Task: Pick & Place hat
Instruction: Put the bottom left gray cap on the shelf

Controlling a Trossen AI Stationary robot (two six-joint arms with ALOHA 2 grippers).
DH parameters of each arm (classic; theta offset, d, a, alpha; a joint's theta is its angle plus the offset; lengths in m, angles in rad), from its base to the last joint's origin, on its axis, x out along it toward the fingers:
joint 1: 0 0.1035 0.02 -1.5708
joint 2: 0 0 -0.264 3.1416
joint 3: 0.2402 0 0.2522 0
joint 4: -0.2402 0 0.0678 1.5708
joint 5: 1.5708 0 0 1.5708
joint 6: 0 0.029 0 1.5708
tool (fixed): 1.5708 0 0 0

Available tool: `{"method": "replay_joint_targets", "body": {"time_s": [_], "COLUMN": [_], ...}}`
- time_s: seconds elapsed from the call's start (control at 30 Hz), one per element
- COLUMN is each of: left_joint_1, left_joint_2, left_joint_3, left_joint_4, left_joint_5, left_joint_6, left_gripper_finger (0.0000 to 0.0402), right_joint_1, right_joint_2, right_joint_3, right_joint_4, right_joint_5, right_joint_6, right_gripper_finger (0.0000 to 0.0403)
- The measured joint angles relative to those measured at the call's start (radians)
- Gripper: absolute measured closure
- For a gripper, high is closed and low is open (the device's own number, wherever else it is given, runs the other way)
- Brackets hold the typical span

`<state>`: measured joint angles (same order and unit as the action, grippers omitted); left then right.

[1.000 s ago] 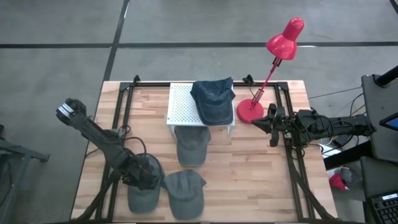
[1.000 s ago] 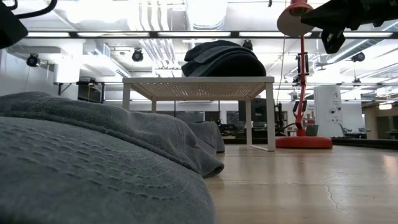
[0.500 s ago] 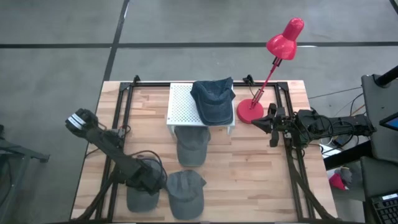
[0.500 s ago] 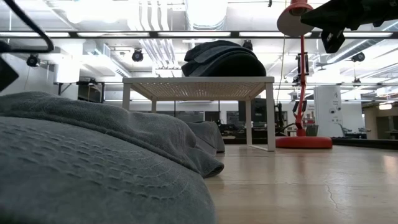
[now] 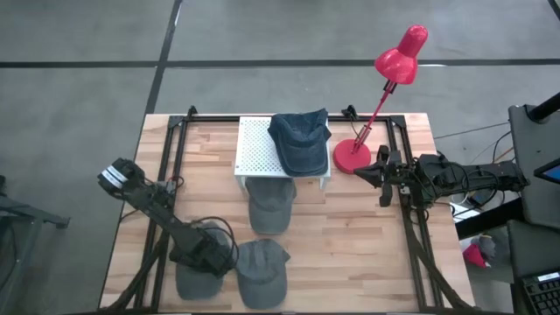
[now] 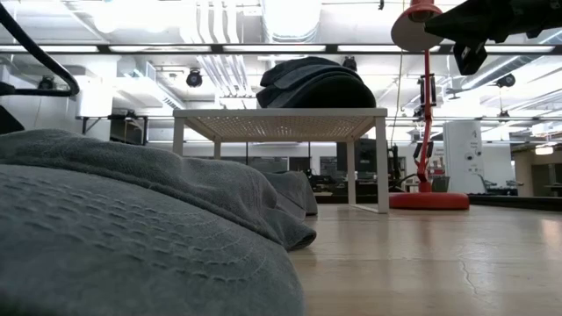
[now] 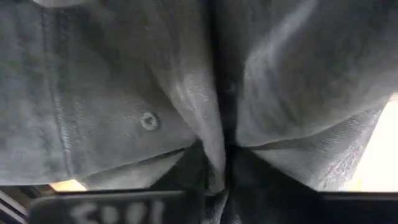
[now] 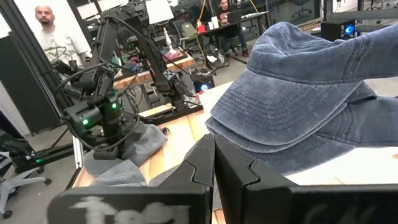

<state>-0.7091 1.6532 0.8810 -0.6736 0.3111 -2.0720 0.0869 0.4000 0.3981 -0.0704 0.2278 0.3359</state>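
A grey cap [image 5: 198,280] lies on the table's near left. My left gripper [image 5: 208,257] is down on its crown, shut on the cloth [image 7: 217,134]. A second grey cap [image 5: 261,273] lies just right of it, and fills the low view's foreground. A third [image 5: 269,206] lies partly under a white rack [image 5: 259,147]. A blue cap [image 5: 299,142] rests on the rack's right half. My right gripper [image 5: 378,178] hangs shut and empty at the table's right, by the lamp base; it also shows in its own wrist view [image 8: 213,163]. My left gripper pinches a raised fold of the grey cap's crown cloth [image 7: 219,142] between its two fingers [image 7: 186,169], coming from above and slanting down. The cloth bunches into a ridge between the fingers. The cap lies on the table.
A red desk lamp [image 5: 353,156] stands at the far right, its head [image 5: 401,54] leaning past the table's far edge. Black frame rails [image 5: 411,227] run along the table's left and right sides. Bare wood [image 5: 350,254] lies at the near right. People show in the room beyond.
My left arm has swung lower, and its gripper has gone a little toward the table's near edge, down onto the near-left grey cap. The caps lie where they were.
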Motion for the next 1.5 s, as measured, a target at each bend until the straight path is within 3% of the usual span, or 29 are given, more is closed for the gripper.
{"method": "replay_joint_targets", "body": {"time_s": [0.13, 0.7, 1.17, 1.5], "left_joint_1": [-0.002, -0.001, -0.001, 0.0], "left_joint_2": [-0.018, -0.151, -0.216, -0.216], "left_joint_3": [-0.002, 0.053, 0.265, 0.426], "left_joint_4": [-0.016, -0.182, -0.478, -0.666], "left_joint_5": [-0.03, -0.057, -0.144, -0.289], "left_joint_6": [0.0, -0.002, 0.002, 0.002], "left_gripper_finger": [0.0394, 0.0401, 0.0401, 0.0401], "right_joint_1": [0.0, 0.0, 0.0, 0.0], "right_joint_2": [0.0, 0.0, 0.0, 0.0], "right_joint_3": [0.0, 0.0, 0.0, 0.0], "right_joint_4": [0.0, 0.0, 0.0, 0.0], "right_joint_5": [0.0, 0.001, 0.002, 0.002], "right_joint_6": [0.0, 0.0, 0.0, 0.0], "right_gripper_finger": [0.0394, 0.0394, 0.0394, 0.0394]}}
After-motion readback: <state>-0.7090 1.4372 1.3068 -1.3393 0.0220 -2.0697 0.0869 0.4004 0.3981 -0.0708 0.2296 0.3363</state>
